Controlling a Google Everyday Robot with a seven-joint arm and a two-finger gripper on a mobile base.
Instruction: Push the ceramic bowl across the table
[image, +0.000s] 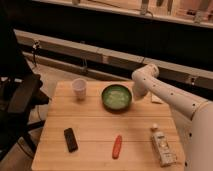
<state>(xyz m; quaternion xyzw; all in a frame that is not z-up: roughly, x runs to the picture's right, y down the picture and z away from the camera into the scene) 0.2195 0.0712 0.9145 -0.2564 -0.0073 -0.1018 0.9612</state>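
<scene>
- Toward the far edge of the counter (95, 137), a little right of centre, sits the ceramic bowl (116, 97): round and shallow, with a dark-green glazed rim and a paler, speckled green inside.
- Just beside the bowl's right rim hangs the gripper (136, 96), at the end of a smooth white, rounded arm (172, 97) that bends down from the right; whether it touches the bowl, and how its jaws stand, I cannot tell.
- Left of the bowl, near but apart, stands a small white cup (79, 88), upright and slightly tapered.
- Under them all, the counter is a square top of light wooden planks laid in butcher-block strips.
- Nearer the front edge lie a flat black rectangular phone-like object (71, 139) at left, a slim red-orange stick-shaped item (117, 146) in the middle, and a pale bottle (162, 146) on its side at right.
- Left of the counter is a dark office chair (17, 100).
</scene>
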